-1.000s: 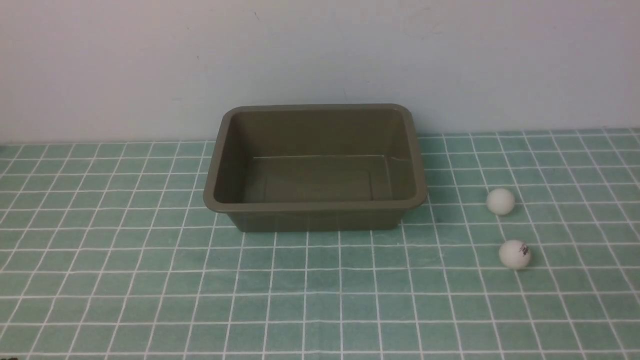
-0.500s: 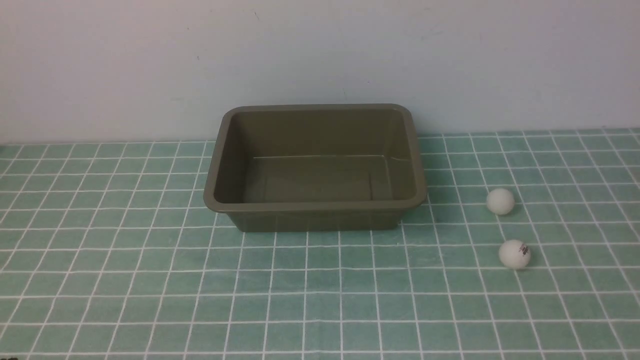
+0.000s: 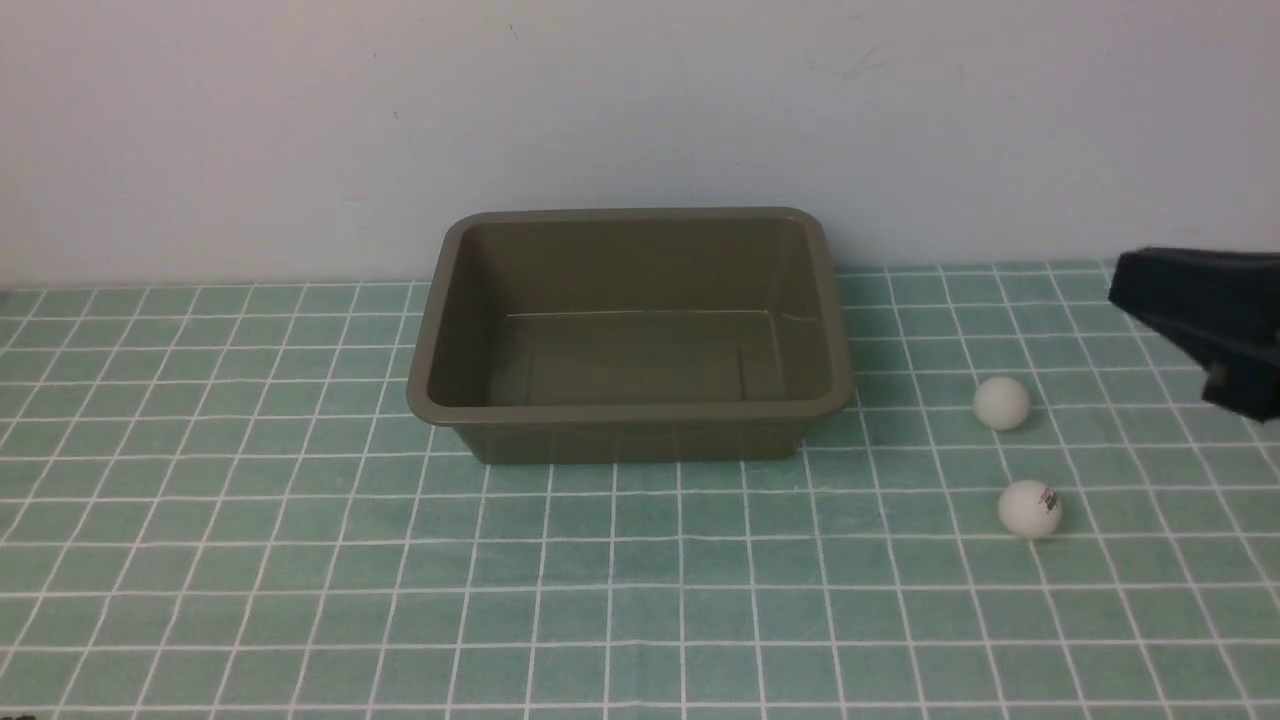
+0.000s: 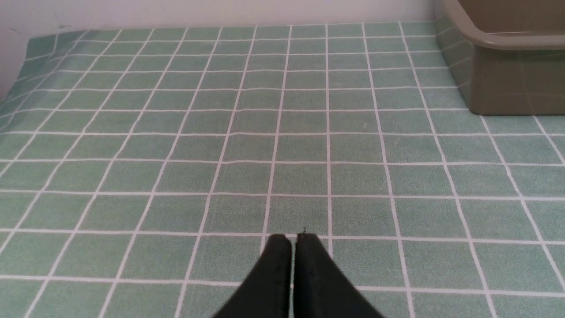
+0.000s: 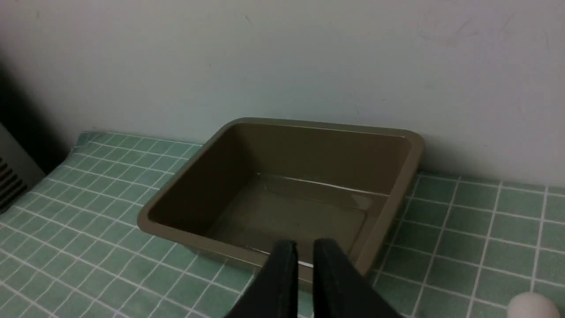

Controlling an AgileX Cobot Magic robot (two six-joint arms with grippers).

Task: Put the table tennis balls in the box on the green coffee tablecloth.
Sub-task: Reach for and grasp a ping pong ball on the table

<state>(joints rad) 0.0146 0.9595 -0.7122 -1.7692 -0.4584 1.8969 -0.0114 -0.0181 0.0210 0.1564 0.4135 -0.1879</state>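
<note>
The olive-brown box (image 3: pixel 630 440) stands empty on the green coffee tablecloth (image 3: pixel 300 560), near the wall. Two white table tennis balls lie on the cloth to its right: a plain one (image 3: pixel 1001 403) and, nearer to me, one with a dark logo (image 3: pixel 1029 509). My right gripper (image 3: pixel 1125 290) reaches in from the right edge, above the cloth and right of the plain ball. In the right wrist view its fingers (image 5: pixel 304 247) stand almost together with nothing between them, pointing toward the box (image 5: pixel 322 152); a ball (image 5: pixel 532 306) shows at the corner. My left gripper (image 4: pixel 293 240) is shut over bare cloth, left of the box (image 4: pixel 503 42).
A pale wall runs right behind the box. The cloth's left edge (image 4: pixel 26 48) meets the wall in the left wrist view. A dark gap and a grey panel (image 5: pixel 11 176) show beyond the cloth's far left corner.
My right gripper has come into the front view from the right edge; it was out of sight before. The box and both balls lie where they were.
</note>
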